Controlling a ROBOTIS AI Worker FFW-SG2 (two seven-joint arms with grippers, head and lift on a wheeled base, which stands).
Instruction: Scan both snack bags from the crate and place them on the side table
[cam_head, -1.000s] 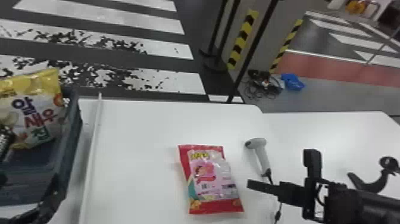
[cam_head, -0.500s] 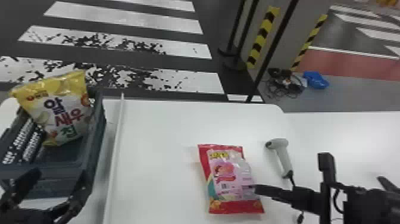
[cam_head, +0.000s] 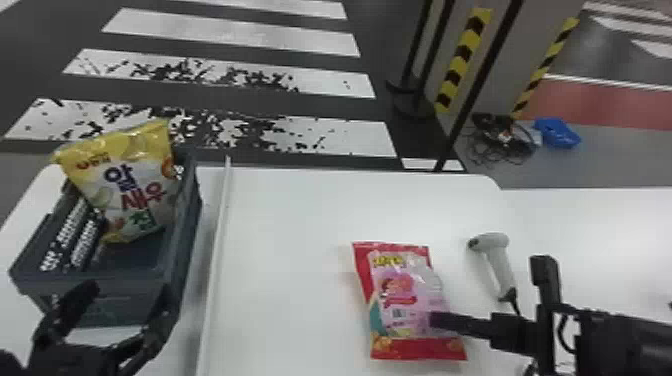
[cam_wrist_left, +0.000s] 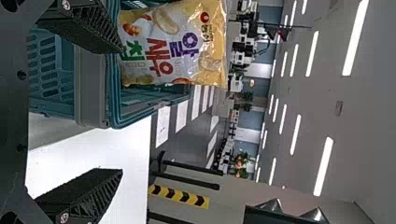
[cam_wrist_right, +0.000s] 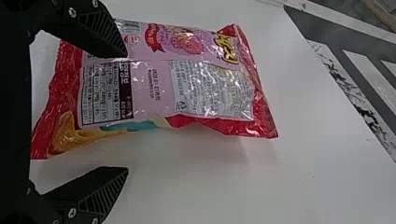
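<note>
The biggest thing before me is the white tabletop. On its left part sits the dark blue-grey crate. Inside I see the yellow-and-white shrimp snack bag, propped upright and leaning, its long axis running mostly up and down; the yellow top end points up above the crate's rim, the lower end down into the crate. The red-and-pink snack bag lies flat on the tabletop, right of the crate, labelled panel up; its long axis runs near to far, the far end slanting slightly left.

My left gripper is at the crate's near side, fingers spread and holding nothing. My right gripper is over the red-and-pink bag's near right part, fingers parted, grasping nothing; I can't tell whether they touch it. Smallest is the handheld scanner, just right of that bag, handle pointing toward me, head facing left.
</note>
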